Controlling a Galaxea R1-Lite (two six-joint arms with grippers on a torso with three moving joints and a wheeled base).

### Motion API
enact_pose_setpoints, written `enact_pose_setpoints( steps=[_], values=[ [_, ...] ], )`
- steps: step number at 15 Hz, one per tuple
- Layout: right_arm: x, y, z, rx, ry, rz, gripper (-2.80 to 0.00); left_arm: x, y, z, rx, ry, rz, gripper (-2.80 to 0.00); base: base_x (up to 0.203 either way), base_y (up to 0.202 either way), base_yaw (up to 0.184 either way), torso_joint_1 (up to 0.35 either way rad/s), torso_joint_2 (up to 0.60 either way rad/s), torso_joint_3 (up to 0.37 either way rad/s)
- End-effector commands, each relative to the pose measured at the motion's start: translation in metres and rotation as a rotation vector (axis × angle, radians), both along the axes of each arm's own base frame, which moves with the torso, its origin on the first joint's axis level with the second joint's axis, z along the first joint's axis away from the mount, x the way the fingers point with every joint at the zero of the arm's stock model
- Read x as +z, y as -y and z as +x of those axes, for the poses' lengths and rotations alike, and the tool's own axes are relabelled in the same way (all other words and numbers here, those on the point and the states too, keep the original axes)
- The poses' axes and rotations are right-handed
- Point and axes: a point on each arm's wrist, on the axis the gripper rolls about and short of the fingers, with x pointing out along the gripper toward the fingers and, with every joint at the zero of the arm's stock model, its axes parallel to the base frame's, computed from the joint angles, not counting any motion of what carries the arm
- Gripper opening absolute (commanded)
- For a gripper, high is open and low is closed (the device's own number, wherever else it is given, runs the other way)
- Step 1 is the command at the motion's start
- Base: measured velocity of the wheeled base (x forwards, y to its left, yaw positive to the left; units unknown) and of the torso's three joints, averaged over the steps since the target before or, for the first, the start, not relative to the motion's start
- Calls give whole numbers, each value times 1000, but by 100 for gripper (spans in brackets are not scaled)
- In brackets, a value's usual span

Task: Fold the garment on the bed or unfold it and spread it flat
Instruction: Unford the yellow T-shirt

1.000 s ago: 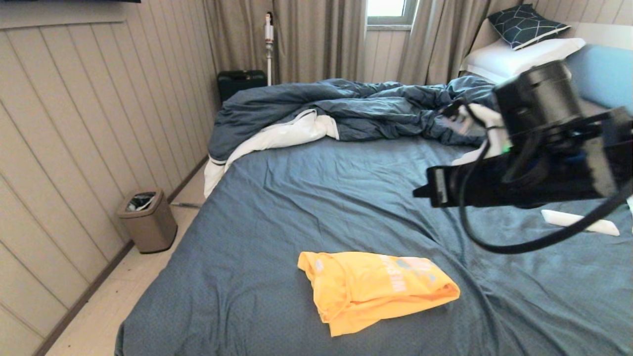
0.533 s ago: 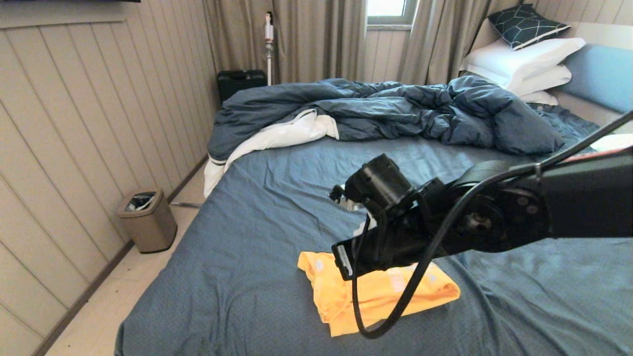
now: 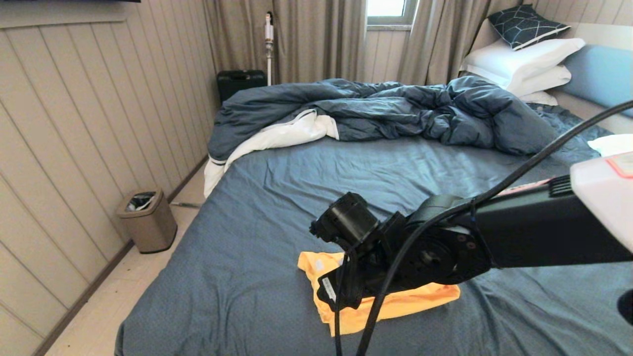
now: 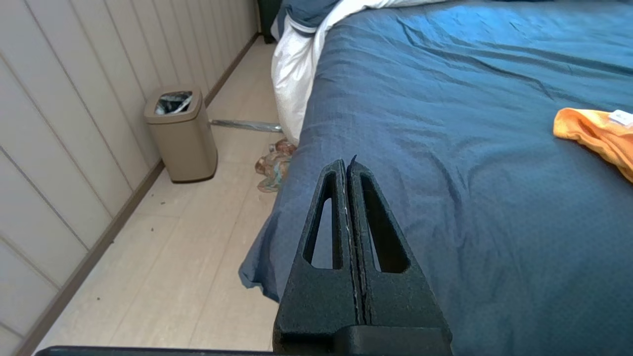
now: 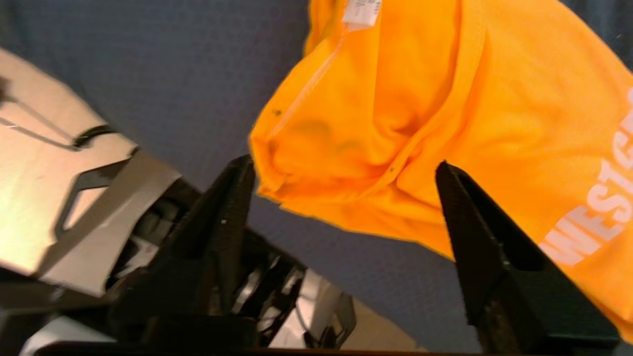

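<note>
The yellow T-shirt [image 3: 435,294] is lying folded in a small bundle on the dark blue sheet of the bed [image 3: 277,207], near the front edge, at about 6 o'clock in the head view. A small white tag [image 5: 362,11] is seen at one end of the shirt, and white letters are printed on its cloth.

The right gripper [image 5: 343,170] is held just above the shirt, at the end of the black right arm, which is stretched in from 3 o'clock. Its two black fingers are spread wide apart, and nothing is held between them. In the right wrist view, a bunched corner of the shirt is seen between the finger tips. Whether the fingers touch the cloth cannot be told.

The left gripper [image 4: 348,165] is kept off to the side, over the corner of the bed. Its fingers are pressed together, and nothing is held.

A crumpled blue duvet [image 3: 376,111] is piled at 12 o'clock, far from the shirt. White pillows [image 3: 519,62] are stacked at 1 o'clock. A tan bin [image 3: 147,220] is standing on the floor at 9 o'clock.
</note>
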Motion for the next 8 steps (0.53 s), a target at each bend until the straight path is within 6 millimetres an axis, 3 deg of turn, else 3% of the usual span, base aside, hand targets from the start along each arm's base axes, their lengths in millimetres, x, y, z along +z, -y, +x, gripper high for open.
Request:
enact_pose_setpoints(
  steps=[1, 8],
  values=[
    [-12, -5, 4, -12, 1, -47, 0, 0, 0, 0, 1, -1, 0, -280, 0, 0, 0, 0, 0, 0],
    [-23, -18, 12, -14, 39, -63, 0, 0, 0, 0, 1, -1, -1, -280, 0, 0, 0, 0, 0, 0]
  ],
)
